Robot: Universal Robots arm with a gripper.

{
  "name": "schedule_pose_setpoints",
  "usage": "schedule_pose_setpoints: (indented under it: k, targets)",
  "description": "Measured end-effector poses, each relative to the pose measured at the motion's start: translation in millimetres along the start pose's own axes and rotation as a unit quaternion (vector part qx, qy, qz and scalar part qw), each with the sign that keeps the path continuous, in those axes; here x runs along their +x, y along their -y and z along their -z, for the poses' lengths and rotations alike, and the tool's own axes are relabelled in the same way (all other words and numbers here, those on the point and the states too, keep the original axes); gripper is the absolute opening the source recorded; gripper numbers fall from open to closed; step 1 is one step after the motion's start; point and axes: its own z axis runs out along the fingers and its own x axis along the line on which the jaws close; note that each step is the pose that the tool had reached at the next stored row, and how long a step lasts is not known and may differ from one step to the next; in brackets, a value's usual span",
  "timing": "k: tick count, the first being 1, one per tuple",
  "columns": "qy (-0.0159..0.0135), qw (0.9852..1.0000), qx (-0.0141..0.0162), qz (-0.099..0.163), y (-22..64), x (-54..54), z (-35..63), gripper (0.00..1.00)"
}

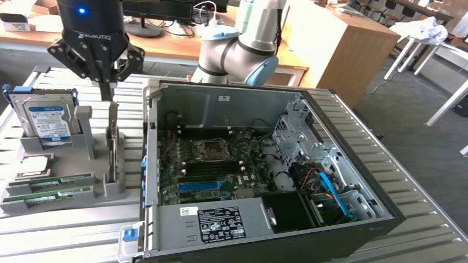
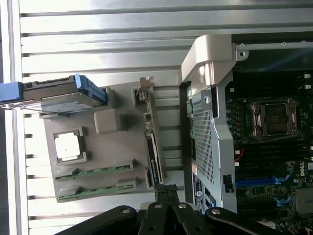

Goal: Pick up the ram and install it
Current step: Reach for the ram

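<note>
Two ram sticks, thin green boards, lie in slots at the near end of a grey holder (image 1: 109, 189): one ram (image 1: 52, 182) (image 2: 95, 171) and a second (image 1: 47, 196) (image 2: 95, 190) beside it. My gripper (image 1: 109, 87) (image 2: 166, 192) hangs above the right side of the holder, over the dark expansion card (image 1: 113, 139) (image 2: 149, 137) that stands on edge. It is well above and behind the ram. Its fingers are shut together with nothing between them.
A silver hard drive (image 1: 45, 118) (image 2: 63, 95) stands in the holder, with a square processor (image 1: 33, 164) (image 2: 66, 147) in front of it. The open computer case (image 1: 351, 181) lies to the exterior view's right, its motherboard (image 1: 212, 164) (image 2: 274, 147) exposed. Everything rests on a slatted metal table (image 1: 73, 230).
</note>
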Motion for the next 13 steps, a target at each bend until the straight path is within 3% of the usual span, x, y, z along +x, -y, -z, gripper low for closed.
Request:
schedule_pose_setpoints:
  k: [13]
  targets:
    - [0.0,1.0,0.0,0.0,1.6,21.0,0.6,0.1]
